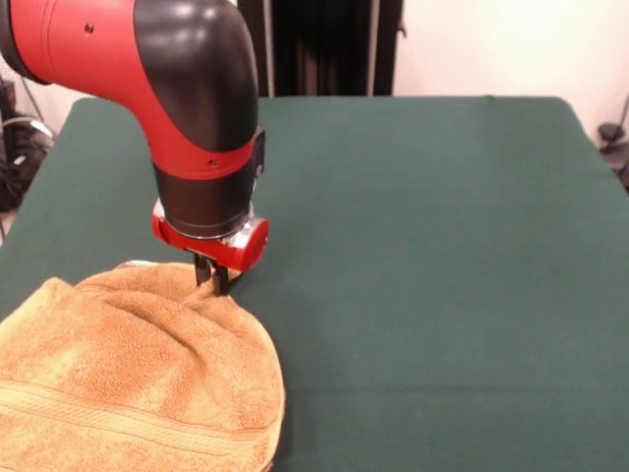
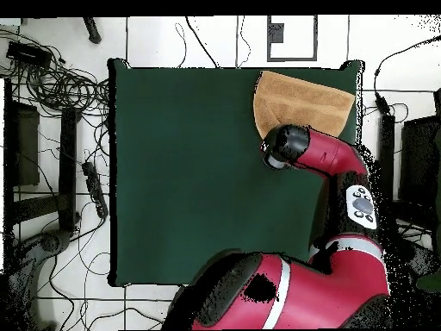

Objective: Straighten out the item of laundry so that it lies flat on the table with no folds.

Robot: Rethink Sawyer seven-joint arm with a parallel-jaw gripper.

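The item of laundry (image 1: 128, 379), an orange-tan terry cloth, lies rumpled at the near left of the table (image 1: 423, 256), with a woven band near its front edge. In the overhead view the item of laundry (image 2: 301, 102) sits at the table's (image 2: 189, 172) far right corner, partly under the arm. My gripper (image 1: 211, 280) points straight down at the cloth's far edge, its dark fingers close together and pinching a raised ridge of the fabric. In the overhead view the arm's wrist hides the gripper.
The red and black arm (image 2: 319, 159) reaches over the right side of the table in the overhead view. Cables and stands (image 2: 60, 86) lie on the floor beside the table's left edge there. The cloth reaches the table's near left edge in the front view.
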